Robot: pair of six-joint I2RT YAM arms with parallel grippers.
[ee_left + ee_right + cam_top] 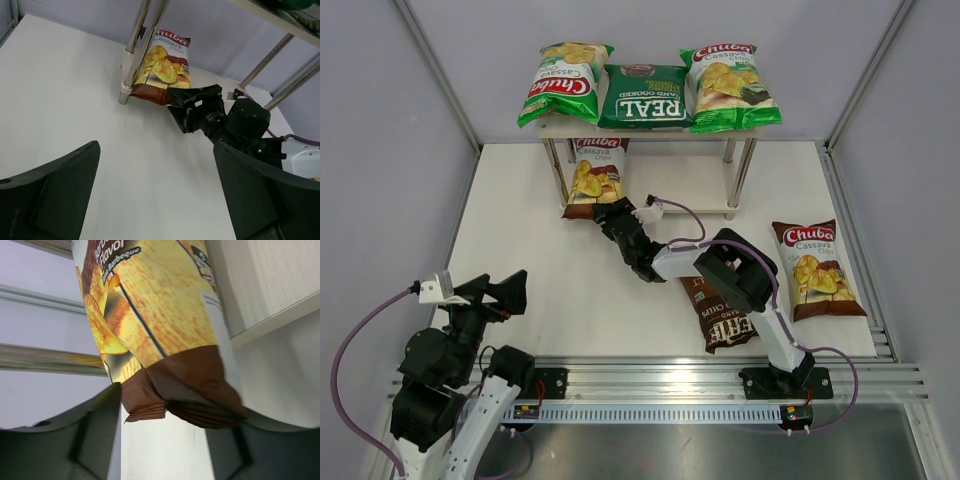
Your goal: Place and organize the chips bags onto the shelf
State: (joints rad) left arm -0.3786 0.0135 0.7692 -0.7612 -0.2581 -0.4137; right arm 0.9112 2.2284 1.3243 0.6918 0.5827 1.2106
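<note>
Beside shelf leg (129, 70), brown Chuba bag (165, 67)

On top of the shelf (715, 205), the left light-green bag (563, 82) reads "Chuba" in white on red. The dark-green bag (643, 97) in the middle reads "REAL", upside down in the overhead view. The right light-green bag (728, 88) reads "Chuba Cassava Chips".

At the shelf's lower left, the leaning brown-and-white bag (595, 178) reads "Chuba Cassava Chips"; the right wrist view adds "Flavor" and "Barbeque".

Right of the shelf, the flat brown-and-white bag (817, 270) on the desk (540, 250) reads "Chuba Cassava Chips".

In front of the shelf, the dark-brown bag (720, 318) shows "CHIPS"; its other lettering is partly hidden.
</note>
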